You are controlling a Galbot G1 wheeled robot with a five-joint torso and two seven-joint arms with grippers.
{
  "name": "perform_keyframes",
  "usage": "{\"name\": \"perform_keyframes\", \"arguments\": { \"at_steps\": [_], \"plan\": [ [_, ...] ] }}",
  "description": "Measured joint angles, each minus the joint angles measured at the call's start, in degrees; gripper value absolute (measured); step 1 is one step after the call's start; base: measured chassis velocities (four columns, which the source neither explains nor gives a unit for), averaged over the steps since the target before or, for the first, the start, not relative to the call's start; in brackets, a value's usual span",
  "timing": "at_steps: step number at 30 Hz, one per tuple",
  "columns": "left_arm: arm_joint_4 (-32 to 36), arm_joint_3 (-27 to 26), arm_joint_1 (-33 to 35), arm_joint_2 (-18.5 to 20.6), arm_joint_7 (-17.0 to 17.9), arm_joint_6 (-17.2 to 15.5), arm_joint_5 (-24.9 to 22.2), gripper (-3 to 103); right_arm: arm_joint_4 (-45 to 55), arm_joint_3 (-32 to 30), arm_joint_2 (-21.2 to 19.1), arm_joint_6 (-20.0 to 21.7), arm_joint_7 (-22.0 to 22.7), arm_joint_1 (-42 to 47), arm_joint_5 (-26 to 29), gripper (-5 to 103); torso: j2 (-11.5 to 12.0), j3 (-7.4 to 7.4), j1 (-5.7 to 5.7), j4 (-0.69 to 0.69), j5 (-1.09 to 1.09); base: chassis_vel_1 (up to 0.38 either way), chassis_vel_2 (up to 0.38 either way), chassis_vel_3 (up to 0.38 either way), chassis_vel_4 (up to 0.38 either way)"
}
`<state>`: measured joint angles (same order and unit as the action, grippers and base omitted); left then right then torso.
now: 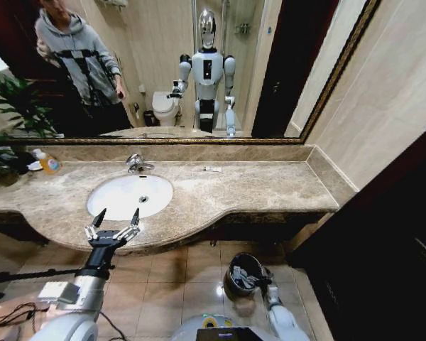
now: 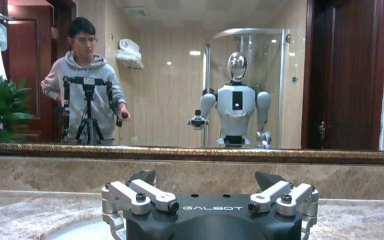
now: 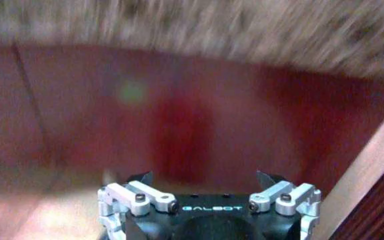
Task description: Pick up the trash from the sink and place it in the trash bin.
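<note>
Left pincer (image 1: 115,219) hovers at the near rim of the sink (image 1: 99,206), fingers spread wide and holding nothing; the left wrist view confirms both fingers apart, pointing toward the mirror wall. Right pincer (image 1: 266,275) is low, beside the trash bin (image 1: 236,273) on the floor under the bench (image 1: 270,186); its wrist view shows the fingers spread and empty, looking at the dark red cabinet front below the bench edge. The bin already holds pale bits. The basin looks bare to me, only the drain visible at its centre. A thin white stick (image 1: 212,169) lies on the bench top far right of the faucet (image 1: 135,163), well apart from the sink; an orange-yellow bottle (image 1: 50,164) stands at the far left and is not trash. My judgement: the sink part is largely done, and the step in hand is drawing the open, empty right pincer back up from the bin. To check the basin afterwards I would keep the left pincer spread and tilt it down over the bowl so that the wrist camera sees the basin floor. If I go for the stick, I would approach from above with fingers across its short axis, since it lies flat on marble and may skid.
</note>
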<state>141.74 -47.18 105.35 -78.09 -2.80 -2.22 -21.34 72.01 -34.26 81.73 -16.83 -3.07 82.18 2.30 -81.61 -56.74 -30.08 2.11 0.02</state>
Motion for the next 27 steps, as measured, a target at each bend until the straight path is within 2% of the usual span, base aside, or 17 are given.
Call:
{"name": "perform_keyframes", "arguments": {
  "at_steps": [2,3,4,6,7,8,10,11,14,16,17,18,21,22,25,27],
  "plan": [
    [0.0,0.0,0.0,0.0,0.0,0.0,0.0,100,9.9,-0.4,-1.3,2.3,0.3,5.6,5.9,100,0.0,0.0,0.0,0.0,-0.01,0.0,0.0,0.0,0.0],
    [0.0,0.0,0.0,0.0,0.0,0.0,0.0,100,9.9,-0.4,-1.3,2.3,0.3,5.6,5.9,100,0.0,0.0,0.0,0.0,-0.01,0.0,0.0,0.0,0.0],
    [0.0,0.0,0.0,0.0,0.0,0.0,0.0,100,18.0,-1.1,-2.1,4.3,0.2,10.4,10.4,100,0.0,0.0,0.0,-0.01,-0.01,0.0,0.0,0.0,0.0],
    [0.0,0.0,0.0,0.0,0.0,0.0,0.0,100,29.4,-2.2,-2.9,5.9,0.1,16.8,15.1,100,0.0,0.0,0.0,-0.02,-0.03,0.0,0.0,0.0,0.0],
    [0.0,0.0,0.0,0.0,0.0,0.0,0.0,100,29.4,-2.2,-2.9,5.9,0.1,16.8,15.1,100,0.0,0.0,0.0,-0.02,-0.03,0.0,0.0,0.0,0.0],
    [0.0,0.0,0.0,0.0,0.0,0.0,0.0,100,35.7,-2.8,-3.3,6.5,-0.1,19.3,16.8,100,0.0,0.0,0.0,-0.02,-0.03,0.0,0.0,0.0,0.0],
    [0.0,0.0,0.0,0.0,0.0,0.0,0.0,100,38.0,-3.0,-3.4,6.6,-0.2,20.0,17.3,100,0.0,0.0,0.01,-0.01,-0.03,0.0,0.0,0.0,0.0],
    [0.0,0.0,0.0,0.0,0.0,0.0,0.0,100,43.5,-3.3,-3.4,6.6,-1.0,20.9,18.8,100,0.0,0.0,0.0,-0.01,-0.02,0.0,0.0,0.0,0.0],
    [0.0,0.0,0.0,0.0,0.0,0.0,0.0,100,47.1,-3.4,-3.2,6.7,-1.9,20.6,19.4,100,0.0,0.0,0.0,0.0,-0.02,0.0,0.0,0.0,0.0],
    [0.0,0.0,0.0,0.0,0.0,0.0,0.0,100,51.7,-2.8,-3.7,10.3,-3.6,18.2,19.1,100,0.0,0.0,-0.01,-0.01,-0.01,0.0,0.0,0.0,0.0],
    [0.0,0.0,0.0,0.0,0.0,0.0,0.0,100,53.1,-2.2,-5.2,14.0,-4.8,15.6,19.2,100,0.0,-0.01,-0.01,-0.01,-0.02,0.0,0.0,0.0,0.0],
    [0.0,0.0,0.0,0.0,0.0,0.0,0.0,100,53.1,-2.2,-5.2,14.0,-4.8,15.6,19.2,100,0.0,-0.01,-0.01,-0.01,-0.02,0.0,0.0,0.0,0.0],
    [0.0,0.0,0.0,0.0,0.0,0.0,0.0,100,52.1,-0.1,-11.0,20.8,-7.1,6.2,19.6,100,0.0,-0.01,-0.01,0.02,-0.01,0.0,0.0,0.0,0.0],
    [0.0,0.0,0.0,0.0,0.0,0.0,0.0,100,52.1,-0.1,-11.0,20.8,-7.1,6.2,19.6,100,0.0,-0.01,-0.01,0.02,-0.01,0.0,0.0,0.0,0.0],
    [0.0,0.0,0.0,0.0,0.0,0.0,0.0,100,47.1,3.2,-17.0,24.5,-9.2,-2.9,21.3,100,0.0,-0.02,-0.02,0.0,0.0,0.0,0.0,0.0,0.0],
    [0.0,0.0,0.0,0.0,0.0,0.0,0.0,100,45.2,4.6,-18.4,24.7,-9.6,-5.9,21.6,100,0.0,-0.02,-0.02,0.0,-0.01,0.0,0.0,0.0,0.0]
  ]
}}
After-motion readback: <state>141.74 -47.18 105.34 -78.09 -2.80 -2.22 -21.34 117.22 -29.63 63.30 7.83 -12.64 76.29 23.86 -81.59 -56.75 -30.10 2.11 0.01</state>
